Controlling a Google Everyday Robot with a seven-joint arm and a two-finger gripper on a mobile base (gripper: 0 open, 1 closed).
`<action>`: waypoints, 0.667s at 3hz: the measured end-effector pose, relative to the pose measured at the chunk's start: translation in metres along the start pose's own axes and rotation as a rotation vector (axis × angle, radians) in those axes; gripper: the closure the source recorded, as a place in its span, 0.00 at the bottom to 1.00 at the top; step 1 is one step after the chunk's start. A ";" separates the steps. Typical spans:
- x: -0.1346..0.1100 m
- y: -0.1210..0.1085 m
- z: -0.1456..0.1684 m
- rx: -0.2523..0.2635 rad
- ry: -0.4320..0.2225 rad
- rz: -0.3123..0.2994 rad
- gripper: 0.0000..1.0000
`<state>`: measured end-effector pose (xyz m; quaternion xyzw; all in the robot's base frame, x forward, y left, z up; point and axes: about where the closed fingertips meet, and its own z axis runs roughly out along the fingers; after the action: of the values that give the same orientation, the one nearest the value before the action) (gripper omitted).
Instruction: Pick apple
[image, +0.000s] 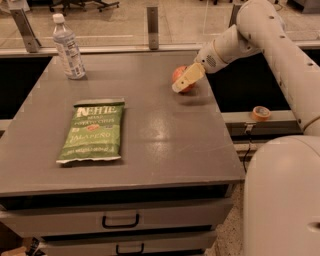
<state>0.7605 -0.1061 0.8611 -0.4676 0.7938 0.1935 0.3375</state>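
The apple (178, 74) is small, round and red-orange. It sits on the grey table (150, 135) near the far right edge. My gripper (186, 80) reaches in from the upper right on the white arm (270, 35). Its cream-coloured tip lies across the front of the apple and hides much of it. The apple rests on the tabletop.
A green chip bag (92, 132) lies flat at the left middle of the table. A clear water bottle (67, 47) stands at the far left corner. A roll of orange tape (261, 113) lies on a ledge to the right. Drawers (120, 220) are below the front edge.
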 end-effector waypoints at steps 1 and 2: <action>0.008 -0.001 0.002 -0.014 -0.010 0.029 0.23; 0.007 0.020 -0.001 -0.061 -0.028 0.014 0.47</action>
<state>0.7402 -0.1009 0.8569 -0.4693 0.7859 0.2264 0.3329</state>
